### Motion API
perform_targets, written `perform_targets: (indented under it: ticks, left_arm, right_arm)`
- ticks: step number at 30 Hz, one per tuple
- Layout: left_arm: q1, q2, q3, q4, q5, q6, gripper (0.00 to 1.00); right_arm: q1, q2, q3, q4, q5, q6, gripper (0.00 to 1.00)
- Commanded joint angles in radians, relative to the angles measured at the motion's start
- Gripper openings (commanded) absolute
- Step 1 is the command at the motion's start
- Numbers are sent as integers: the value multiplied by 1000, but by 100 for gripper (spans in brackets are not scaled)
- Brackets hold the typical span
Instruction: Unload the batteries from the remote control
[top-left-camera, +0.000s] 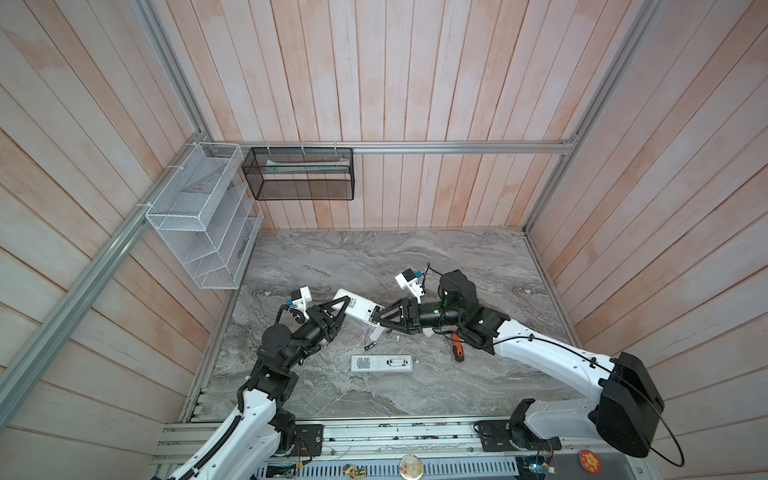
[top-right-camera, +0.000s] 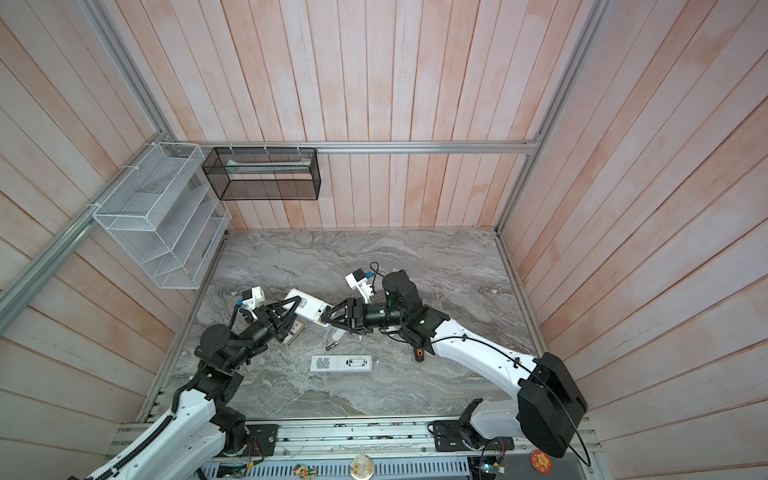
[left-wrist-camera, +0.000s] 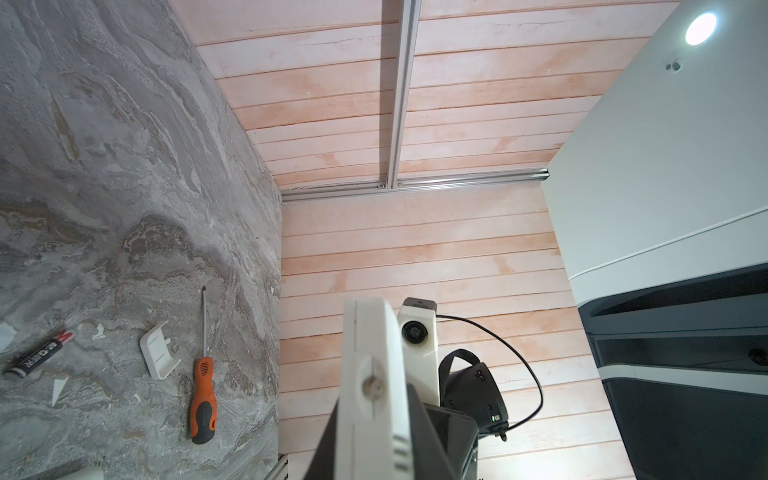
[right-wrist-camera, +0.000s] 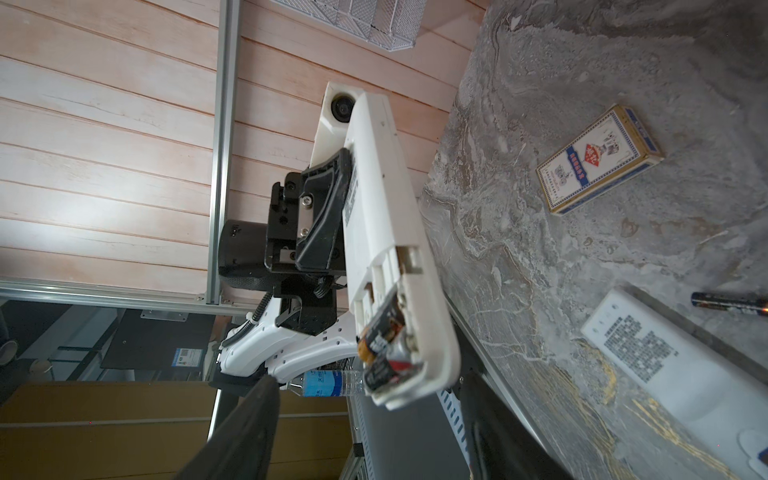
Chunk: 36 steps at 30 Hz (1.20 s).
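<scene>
My left gripper (top-left-camera: 344, 308) is shut on a white remote control (top-left-camera: 354, 309) and holds it tilted above the table. Its back faces the right arm, and the battery compartment at the near end is uncovered. Two black batteries (right-wrist-camera: 381, 343) with gold marks sit in that compartment, the upper one tilted partly out. My right gripper (right-wrist-camera: 370, 432) is open, one finger on each side of the remote's battery end, neither touching it. It shows in both top views (top-right-camera: 325, 318). Two loose batteries lie on the marble below.
A second white remote (top-left-camera: 381, 363) lies face down near the front with its compartment open. A white cover (left-wrist-camera: 158, 353) and an orange screwdriver (left-wrist-camera: 203, 395) lie under the right arm. A card box (right-wrist-camera: 598, 160) lies under the left arm. Wire baskets (top-left-camera: 199, 216) hang on the left wall.
</scene>
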Motion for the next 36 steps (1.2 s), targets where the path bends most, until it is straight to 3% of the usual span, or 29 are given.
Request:
perform_targets:
  ticks: [1,22,29,36]
  left_arm:
    - [-8,-7,24,55,-26,-17,4]
    - [-69,-12,24,55,-91,-10,8]
    - [-70,-32,13,24,-71,-10,27]
    - [-48,-1,-11,32,108,-11,66]
  right_arm:
    - [9,26,49,59,24,17,64]
    - [22,44,31,133,61,70,19]
    - [11,9,8,129,57,71,15]
    - [-42,-50,-27,114,2,77,12]
